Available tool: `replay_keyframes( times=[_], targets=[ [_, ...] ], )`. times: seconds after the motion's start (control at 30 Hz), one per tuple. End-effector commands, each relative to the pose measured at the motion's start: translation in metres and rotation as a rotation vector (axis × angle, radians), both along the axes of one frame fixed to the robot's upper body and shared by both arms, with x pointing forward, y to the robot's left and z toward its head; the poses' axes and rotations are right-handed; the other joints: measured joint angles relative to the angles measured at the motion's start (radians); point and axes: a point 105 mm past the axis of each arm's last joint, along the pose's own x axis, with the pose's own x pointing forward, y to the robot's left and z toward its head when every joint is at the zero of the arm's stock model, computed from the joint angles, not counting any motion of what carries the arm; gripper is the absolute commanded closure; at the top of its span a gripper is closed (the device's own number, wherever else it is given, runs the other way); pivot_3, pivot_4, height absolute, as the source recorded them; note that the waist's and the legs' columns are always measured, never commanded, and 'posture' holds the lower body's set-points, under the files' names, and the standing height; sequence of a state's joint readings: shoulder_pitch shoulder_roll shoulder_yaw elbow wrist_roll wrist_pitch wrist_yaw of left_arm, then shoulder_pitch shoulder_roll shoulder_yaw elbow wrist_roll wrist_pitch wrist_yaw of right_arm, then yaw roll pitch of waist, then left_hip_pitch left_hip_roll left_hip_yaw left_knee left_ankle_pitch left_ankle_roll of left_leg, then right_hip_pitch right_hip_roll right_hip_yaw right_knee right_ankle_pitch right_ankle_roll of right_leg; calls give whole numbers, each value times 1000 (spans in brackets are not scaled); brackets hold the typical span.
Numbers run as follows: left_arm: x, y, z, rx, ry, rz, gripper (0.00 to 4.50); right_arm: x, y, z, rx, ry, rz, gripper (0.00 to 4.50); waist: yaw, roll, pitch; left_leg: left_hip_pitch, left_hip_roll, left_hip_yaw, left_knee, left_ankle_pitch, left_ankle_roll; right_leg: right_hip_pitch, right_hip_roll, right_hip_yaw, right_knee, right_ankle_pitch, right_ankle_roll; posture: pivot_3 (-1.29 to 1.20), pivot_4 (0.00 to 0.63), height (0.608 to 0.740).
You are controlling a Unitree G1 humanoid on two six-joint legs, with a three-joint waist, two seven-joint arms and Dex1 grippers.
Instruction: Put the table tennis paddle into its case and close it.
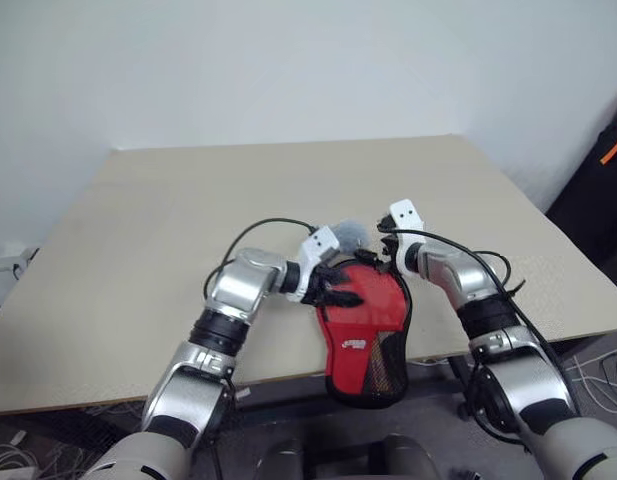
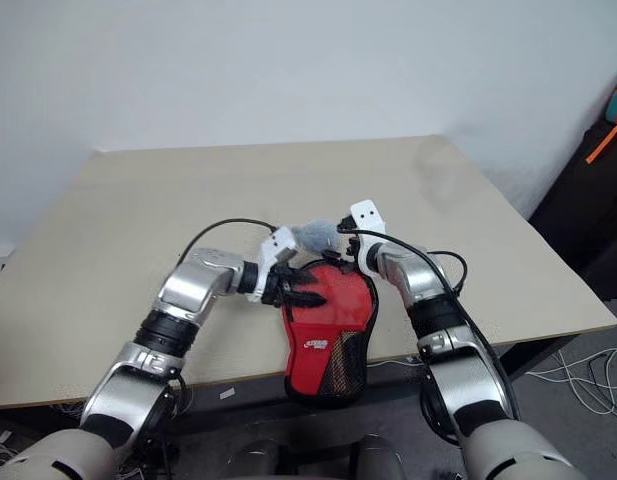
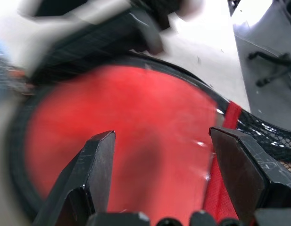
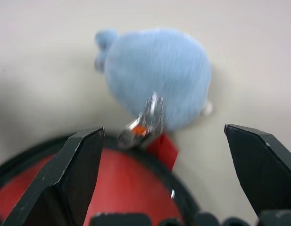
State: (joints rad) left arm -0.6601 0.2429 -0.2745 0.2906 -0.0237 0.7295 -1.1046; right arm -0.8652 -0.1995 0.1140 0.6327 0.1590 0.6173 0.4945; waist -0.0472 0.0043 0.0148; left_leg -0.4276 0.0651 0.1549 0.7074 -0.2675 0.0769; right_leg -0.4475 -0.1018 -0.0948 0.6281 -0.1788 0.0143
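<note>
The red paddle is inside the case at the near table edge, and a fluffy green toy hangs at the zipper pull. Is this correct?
Not quite: the fluffy toy at the zipper pull is pale blue, not green, as the right wrist view shows. The rest stands: the red paddle lies inside the case at the near edge of the table.

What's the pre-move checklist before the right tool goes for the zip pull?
1. Table tennis paddle inside the case: ok, red face shows behind the clear half.
2. Right tool open: ok, fingers wide apart.
3. Metal zip pull between the right fingers: ok, centred, not yet touched.
4. Blue plush charm clear of the fingers: ok, lies on the table beyond the case.
5. Left tool steadying the case: cannot tell, fingers apart over it.
6. Zip fully closed: cannot tell.
</note>
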Motion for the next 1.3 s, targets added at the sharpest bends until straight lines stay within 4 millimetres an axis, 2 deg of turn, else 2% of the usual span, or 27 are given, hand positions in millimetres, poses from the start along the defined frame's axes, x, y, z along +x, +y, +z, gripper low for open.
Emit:
replay_keyframes(
  times=[0.03,0.1,0.23,0.4,0.67,0.87,1.0,1.1,1.3],
  targets=[
    [-4,-11,-1,-16,16,4,1102,18,7,26,34,-79,-32,112,-1,0,0,0,0,0,0,0,0,0,0,0,0,0,0,0,0,724],
    [-14,-14,-10,12,22,-27,1102,23,12,28,50,-75,-43,112,-1,1,0,0,0,0,0,0,0,0,0,0,0,0,0,0,0,724],
    [-15,-9,-25,87,17,1,1102,27,25,30,63,-64,-27,112,0,2,-1,2,0,0,-1,0,-2,2,0,-1,-1,1,-2,0,0,724],
    [-13,-5,-29,105,17,36,1102,27,46,28,69,-59,-3,112,0,2,-1,4,0,0,-2,-1,-5,4,0,-1,-1,1,-2,0,0,724],
    [-14,-7,-25,92,16,64,1102,25,47,2,2,-17,-62,112,-1,2,-1,8,0,1,-4,-1,-6,5,-1,0,-1,1,-2,0,0,724],
    [-14,-4,-23,92,9,85,1102,28,35,-6,-66,-30,-134,112,-7,2,-1,13,0,2,-8,0,-8,8,-1,2,-1,1,-2,0,0,724],
    [-14,-3,-21,86,9,95,1102,27,37,-8,-70,-25,-138,112,-8,2,-1,13,0,2,-9,0,-8,7,0,3,-1,1,-2,0,0,724],
    [-13,-3,-20,82,6,102,1102,27,41,-7,-77,-38,-137,713,-8,2,-1,14,0,2,-9,0,-8,7,0,3,-1,1,-2,0,0,724],
    [-10,0,-18,76,6,122,1102,29,47,0,-40,-59,-148,2634,-8,2,-1,14,0,1,-10,0,-8,7,0,3,-1,1,-2,0,0,724]
  ],
)
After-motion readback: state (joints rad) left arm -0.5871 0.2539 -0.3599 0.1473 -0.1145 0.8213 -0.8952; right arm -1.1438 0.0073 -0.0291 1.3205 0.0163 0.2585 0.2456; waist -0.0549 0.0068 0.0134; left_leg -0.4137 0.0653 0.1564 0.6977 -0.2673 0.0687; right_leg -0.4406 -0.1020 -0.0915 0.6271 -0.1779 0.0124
